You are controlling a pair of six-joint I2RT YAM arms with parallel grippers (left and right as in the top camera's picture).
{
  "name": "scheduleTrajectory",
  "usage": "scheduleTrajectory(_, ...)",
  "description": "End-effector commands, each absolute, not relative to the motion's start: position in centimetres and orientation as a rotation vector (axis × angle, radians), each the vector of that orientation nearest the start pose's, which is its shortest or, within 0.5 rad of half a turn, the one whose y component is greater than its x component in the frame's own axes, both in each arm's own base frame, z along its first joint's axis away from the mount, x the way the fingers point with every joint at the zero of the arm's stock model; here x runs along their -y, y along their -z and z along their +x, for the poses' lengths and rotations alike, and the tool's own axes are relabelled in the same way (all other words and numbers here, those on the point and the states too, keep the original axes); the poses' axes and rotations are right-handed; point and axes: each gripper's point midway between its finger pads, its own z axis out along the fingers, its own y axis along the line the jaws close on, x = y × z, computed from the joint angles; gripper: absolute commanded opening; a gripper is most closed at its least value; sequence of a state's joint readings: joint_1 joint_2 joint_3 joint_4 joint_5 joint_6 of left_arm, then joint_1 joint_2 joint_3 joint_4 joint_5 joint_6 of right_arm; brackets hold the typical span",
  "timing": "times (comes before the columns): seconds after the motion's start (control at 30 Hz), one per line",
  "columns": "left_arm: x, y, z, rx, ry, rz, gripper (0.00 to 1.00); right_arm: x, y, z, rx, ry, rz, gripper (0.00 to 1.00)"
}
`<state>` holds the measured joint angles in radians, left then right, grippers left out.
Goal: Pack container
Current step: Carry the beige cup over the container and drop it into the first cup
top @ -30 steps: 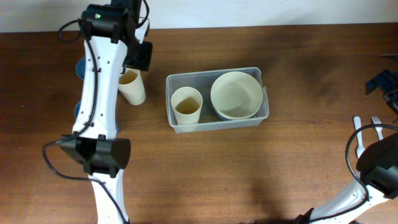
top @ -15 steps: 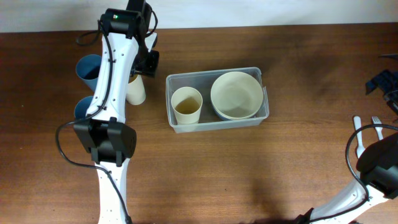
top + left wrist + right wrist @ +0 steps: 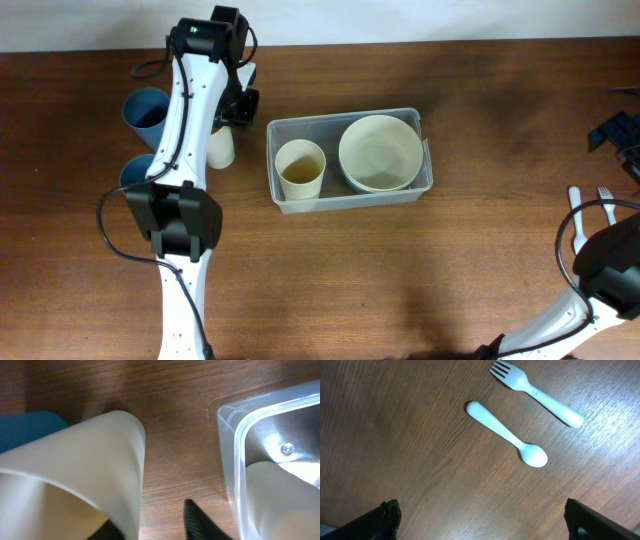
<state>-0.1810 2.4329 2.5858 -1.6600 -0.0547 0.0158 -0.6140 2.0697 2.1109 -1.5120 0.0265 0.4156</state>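
**Container.** The container (image 3: 349,200) is a clear, translucent plastic bin, rectangular with rounded corners and a raised rim. It stands flat on the surface just right of centre. In the left wrist view its near corner (image 3: 235,425) shows smooth, glossy walls with a bright glare inside.

**Contents.** A cream cup (image 3: 300,170) stands upright in the left end, round-mouthed and matte. A wide, shallow cream bowl (image 3: 380,153) fills the right end.

**Other items.**
- A second cream cup (image 3: 221,150) stands just left of the container, apart from it. It is smooth and slightly tapered.
- Two blue cups (image 3: 145,108) (image 3: 133,172) stand further left, partly hidden by the arm.
- A white plastic fork (image 3: 535,390) and white plastic spoon (image 3: 507,435) lie flat side by side at the far right, well apart from the container.

**Fingers.**
- The left fingers (image 3: 200,520) straddle the wall of the second cream cup. The outer one stands clear of the wall, so there is no grip.
- The right fingers (image 3: 382,520) are spread wide over bare wood and hold nothing.

**Surface and room.** The surface (image 3: 480,270) is dark brown wood with a fine straight grain. A pale strip runs beyond its far edge, and its nature cannot be determined.
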Motion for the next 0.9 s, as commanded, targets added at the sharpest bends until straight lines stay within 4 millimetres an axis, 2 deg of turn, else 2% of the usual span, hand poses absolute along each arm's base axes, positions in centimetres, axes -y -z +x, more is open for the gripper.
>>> scheduleTrajectory(0.0, 7.7, -13.4, 46.2, -3.068, -0.055, 0.297, 0.21, 24.5, -17.0, 33.4, -2.644, 0.072, 1.510, 0.99)
scheduleTrajectory(0.1, 7.7, -13.4, 46.2, -3.069, -0.055, 0.298, 0.02, 24.5, -17.0, 33.4, -2.644, 0.072, 1.510, 0.99)
scheduleTrajectory(0.27, 7.8, -13.9, 46.8, -3.037, -0.051, 0.294, 0.02, 24.5, -17.0, 33.4, -2.644, 0.072, 1.510, 0.99)
scheduleTrajectory(0.37, 7.7, -15.6, 48.1, -2.957, -0.064, 0.282, 0.02, 24.5, -17.0, 33.4, -2.644, 0.072, 1.510, 0.99)
scheduleTrajectory(0.53, 7.5, -20.9, 49.7, -2.780, -0.083, 0.250, 0.02, 24.5, -17.0, 33.4, -2.644, 0.072, 1.510, 0.99)
scheduleTrajectory(0.67, 7.8, -25.7, 49.5, -2.646, -0.039, 0.232, 0.02, 24.5, -17.0, 33.4, -2.644, 0.072, 1.510, 0.99)
scheduleTrajectory(0.77, 8.8, -29.6, 48.6, -2.544, 0.001, 0.248, 0.01, 24.5, -17.0, 33.4, -2.644, 0.072, 1.510, 0.99)
scheduleTrajectory(0.87, 9.9, -33.4, 46.7, -2.461, 0.029, 0.272, 0.02, 24.5, -17.0, 33.4, -2.644, 0.072, 1.510, 0.99)
